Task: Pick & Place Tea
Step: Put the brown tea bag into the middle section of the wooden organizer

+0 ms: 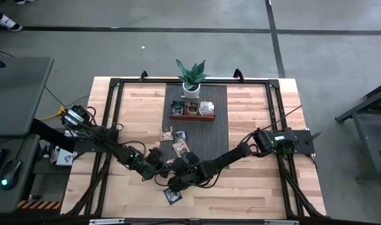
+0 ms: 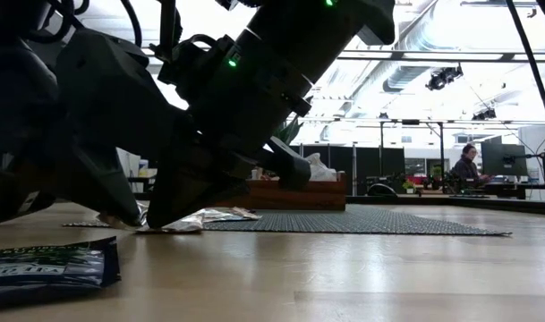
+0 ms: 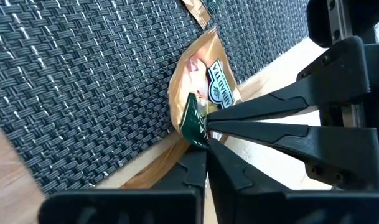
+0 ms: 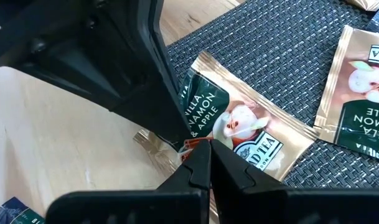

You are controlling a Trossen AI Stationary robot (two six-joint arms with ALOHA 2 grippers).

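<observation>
Nearest the front edge: a dark blue sachet (image 2: 48, 264), flat on the bare table (image 1: 253, 181) and untouched. Just behind it, at the near border of the dark woven mat (image 3: 83, 74): the tan-and-green sachet (image 4: 245, 127), half on the mat, one corner bent upward. On that corner, the left gripper (image 3: 206, 152), fingers pressed together and pinching the foil. Right against it, tip almost to tip, the right gripper (image 4: 209, 155), also pressed together, apparently resting on the same edge (whether really gripping or only pressing down, cannot tell). For a good pick: keep the left pinch firm, lift slowly and straight up, and free the right tip first so as not to tear or drag the thin packet. Watch the second tan sachet (image 4: 357, 93) near it on the mat. Farther back: the wooden tray (image 1: 191, 117) with sachets already inside, probably the destination, and behind it the potted plant (image 1: 191, 74).
</observation>
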